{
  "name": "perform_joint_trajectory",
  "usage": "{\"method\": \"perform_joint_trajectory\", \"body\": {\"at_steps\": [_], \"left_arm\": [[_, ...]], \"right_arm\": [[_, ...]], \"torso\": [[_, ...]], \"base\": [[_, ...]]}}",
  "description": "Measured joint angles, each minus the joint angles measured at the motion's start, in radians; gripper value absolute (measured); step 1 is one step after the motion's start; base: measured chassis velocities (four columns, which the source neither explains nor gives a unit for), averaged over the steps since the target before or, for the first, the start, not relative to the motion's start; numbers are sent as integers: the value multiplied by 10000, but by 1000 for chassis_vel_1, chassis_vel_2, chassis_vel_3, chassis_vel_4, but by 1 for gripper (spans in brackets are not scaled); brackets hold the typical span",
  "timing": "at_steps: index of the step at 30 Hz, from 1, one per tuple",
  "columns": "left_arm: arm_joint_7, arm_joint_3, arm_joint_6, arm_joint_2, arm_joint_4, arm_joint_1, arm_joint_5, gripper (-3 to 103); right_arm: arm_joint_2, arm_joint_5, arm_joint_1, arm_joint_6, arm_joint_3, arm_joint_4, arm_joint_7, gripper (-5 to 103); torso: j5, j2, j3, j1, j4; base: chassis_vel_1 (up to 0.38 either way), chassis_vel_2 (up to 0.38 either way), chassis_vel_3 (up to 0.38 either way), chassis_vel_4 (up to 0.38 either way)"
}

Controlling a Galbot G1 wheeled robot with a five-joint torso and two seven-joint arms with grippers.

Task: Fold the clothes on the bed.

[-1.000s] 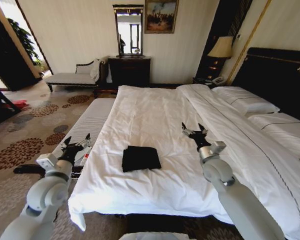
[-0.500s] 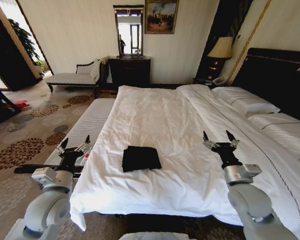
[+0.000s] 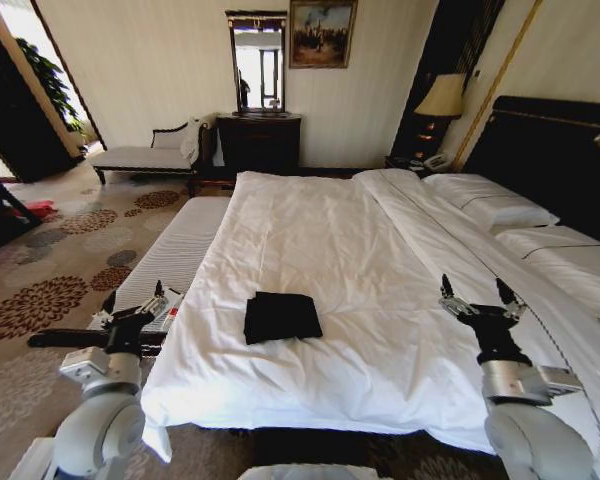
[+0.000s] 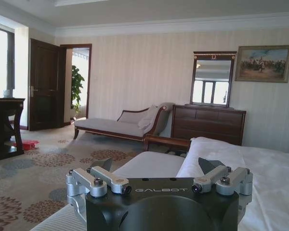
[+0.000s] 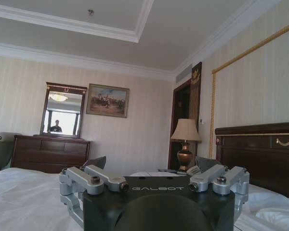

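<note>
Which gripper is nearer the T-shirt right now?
Left. The left gripper is off the bed's edge, beside the folded T-shirt. The right gripper is over the duvet, farther out on the shirt's other side. Both are open.

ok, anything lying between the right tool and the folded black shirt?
Nothing but bare white duvet, by the head view: the right tool is open above it, clear of the folded black T-shirt.

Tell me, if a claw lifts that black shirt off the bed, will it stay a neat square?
Probably not. The shirt is soft cloth folded into layers, so it would likely droop and come unfolded when lifted by one edge. It looks thin and flat, so it is probably light. Pushed, it may bunch up on the wrinkly bed instead of sliding.
</note>
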Motion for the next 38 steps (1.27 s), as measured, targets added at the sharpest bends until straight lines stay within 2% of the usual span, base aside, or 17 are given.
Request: {"method": "perform_joint_trajectory", "body": {"at_steps": [6,9,11,38], "left_arm": [[455,36,-128,166,66,-1,-72,100],[1545,84,-370,451,-37,246,-59,100],[1800,91,-414,517,-62,315,-53,100],[1827,93,-422,543,-80,317,-67,100]], "right_arm": [[103,-17,-5,122,-40,-75,6,100],[185,9,-73,145,-94,-62,-27,100],[191,15,-85,146,-105,-55,-33,100],[172,46,-69,135,-131,-44,-34,100]], "torso": [[-1,0,0,1,0],[0,0,-1,1,-1],[0,0,0,1,0],[0,-1,0,1,0]], "base": [[0,0,0,0],[0,0,0,0],[0,0,0,0],[0,0,0,0]]}}
